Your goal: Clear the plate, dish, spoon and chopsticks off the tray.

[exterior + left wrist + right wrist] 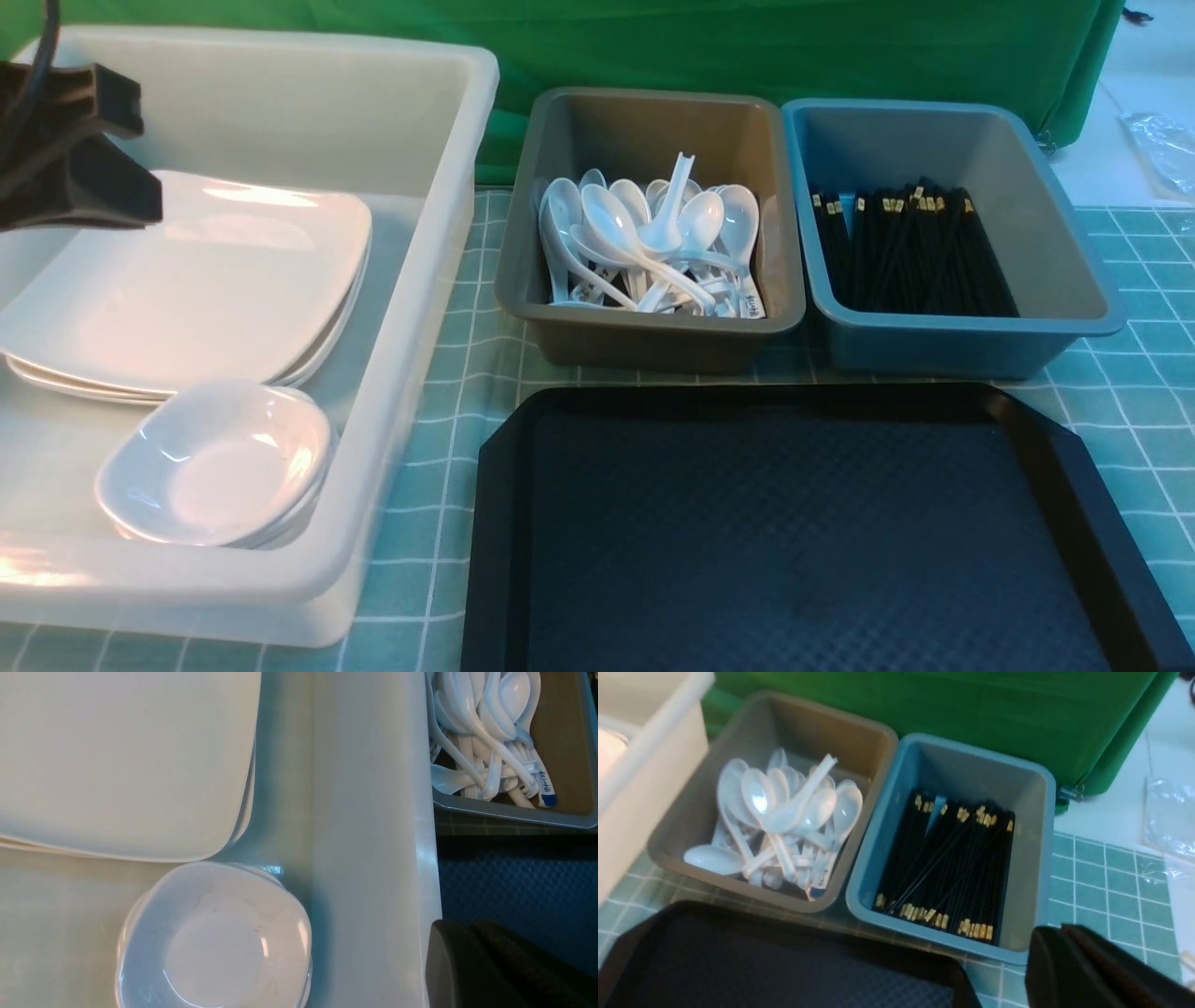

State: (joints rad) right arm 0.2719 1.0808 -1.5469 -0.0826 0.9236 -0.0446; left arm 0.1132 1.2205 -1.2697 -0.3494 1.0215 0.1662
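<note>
In the upper left of the front view, the left gripper (pixel 471 933) is hanging over a large white bin (pixel 420 308), its dark fingers pressed together and gripping nothing. Below it, inside that bin, the plate (pixel 205 280) is lying flat on top of a short stack of the same square plates. Just in front of the stack, toward the lower left of the frame, the dish (pixel 219 462) is sitting nested in others of its kind, its edge close to the plate's corner.

At the upper middle, a grey bin (pixel 644 341) is holding a loose heap of white spoons (pixel 644 238). The spoon (pixel 544 781) with the blue-and-white label is lying in that heap, its handle end pointing at the bin's near right corner. Touching the grey bin on its right, a blue bin (pixel 934 350) is carrying the chopsticks (pixel 915 252), bundled among many black pairs.

Across the lower middle and right, the tray (pixel 803 541) is resting on the table (pixel 420 523), just in front of both small bins, its patterned floor showing from rim to rim.

The right gripper (pixel 1059 933) is showing only in the lower right corner of the right wrist view, fingers closed on themselves, hovering near the blue bin's corner.
</note>
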